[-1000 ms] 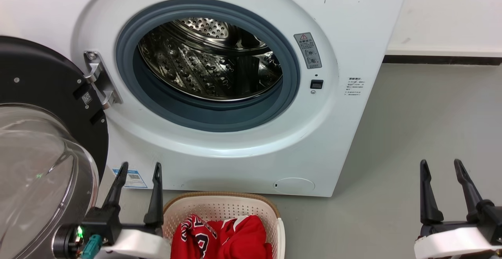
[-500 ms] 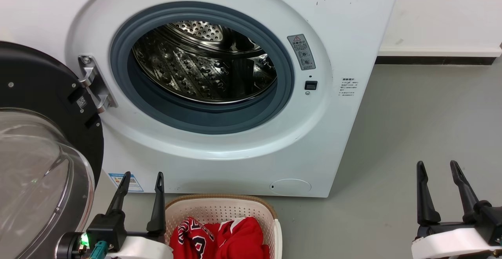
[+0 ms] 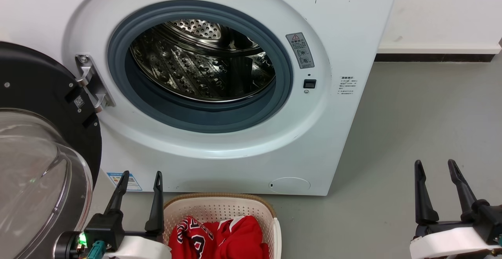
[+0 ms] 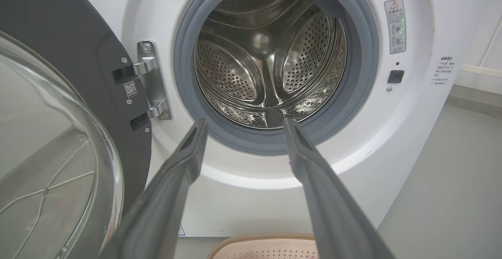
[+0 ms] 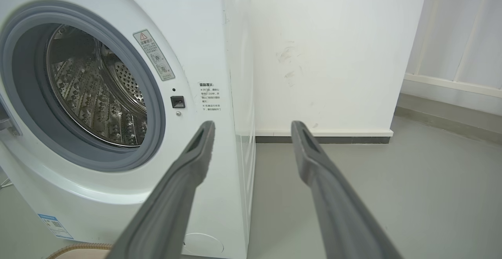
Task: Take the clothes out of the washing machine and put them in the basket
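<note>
The basket (image 3: pixel 219 208) and clothes (image 3: pixel 239 237) run off the head view's bottom edge. The door (image 3: pixel 35 86) is cut at the left. The sticker (image 3: pixel 300 50) has print too small to read.

**Open and empty on both sides**

My left gripper (image 3: pixel 142 172) hangs low in front of the large white front-loading washing machine (image 3: pixel 235 168), below the left edge of its round opening. Its two long dark fingers (image 3: pixel 155 200) point up toward the machine, spread apart with nothing between them. A small green light (image 3: pixel 81 238) glows on the dark wrist block, and my white forearm shell (image 3: pixel 137 248) runs off beneath. My right gripper (image 3: pixel 434 161) sits out past the machine's right side at about the same height, its fingers likewise spread and empty.
</note>
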Available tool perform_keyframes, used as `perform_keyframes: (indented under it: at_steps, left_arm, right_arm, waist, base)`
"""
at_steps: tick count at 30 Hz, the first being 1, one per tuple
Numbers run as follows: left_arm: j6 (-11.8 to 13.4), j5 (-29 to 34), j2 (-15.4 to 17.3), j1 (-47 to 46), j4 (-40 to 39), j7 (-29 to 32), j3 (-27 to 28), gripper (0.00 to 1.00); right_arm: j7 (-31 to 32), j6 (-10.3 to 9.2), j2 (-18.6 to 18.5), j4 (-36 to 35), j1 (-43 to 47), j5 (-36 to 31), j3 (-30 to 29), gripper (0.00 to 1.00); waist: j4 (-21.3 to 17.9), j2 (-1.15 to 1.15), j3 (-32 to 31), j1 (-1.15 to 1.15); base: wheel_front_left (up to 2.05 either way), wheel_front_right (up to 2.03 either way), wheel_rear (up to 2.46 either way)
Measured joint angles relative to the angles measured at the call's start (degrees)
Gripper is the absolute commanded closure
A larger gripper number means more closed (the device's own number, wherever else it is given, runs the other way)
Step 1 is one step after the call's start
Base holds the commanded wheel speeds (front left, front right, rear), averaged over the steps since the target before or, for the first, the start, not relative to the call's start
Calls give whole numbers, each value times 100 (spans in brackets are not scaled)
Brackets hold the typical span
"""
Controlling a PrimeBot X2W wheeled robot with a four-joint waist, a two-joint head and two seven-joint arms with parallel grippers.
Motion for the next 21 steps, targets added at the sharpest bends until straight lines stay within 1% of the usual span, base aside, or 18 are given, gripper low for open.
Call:
perform_keyframes:
  at_steps: [1, 2, 4, 6, 21]
  left_arm:
    - [-15, -3, -7, 0, -4, 0, 20, 0]
    - [-15, -9, -10, 1, 11, 1, 25, 100]
    - [-15, -10, -14, 37, 125, 16, 15, 100]
    - [-15, -144, -22, 46, 225, 89, 42, 100]
    - [-66, -1868, -56, -36, 344, 494, 135, 100]
  right_arm:
    - [0, 0, 0, -1, 0, -3, 1, 0]
    - [0, 0, 2, 18, 6, -3, 1, 100]
    - [2, 0, 18, 125, 44, -2, 1, 100]
    - [62, 0, 22, 208, 62, 126, -4, 100]
    - [467, 0, 22, 369, -21, 1849, -7, 100]
  waist:
    - [-1, 0, 2, 0]
    - [-2, 0, 3, 0]
    - [-2, 0, 3, 0]
    - [-2, 0, 3, 0]
    - [-7, 0, 2, 0]
  base:
    - [0, 0, 0]
    - [0, 0, 0]
    - [0, 0, 0]
    - [0, 0, 0]
    - [0, 0, 0]
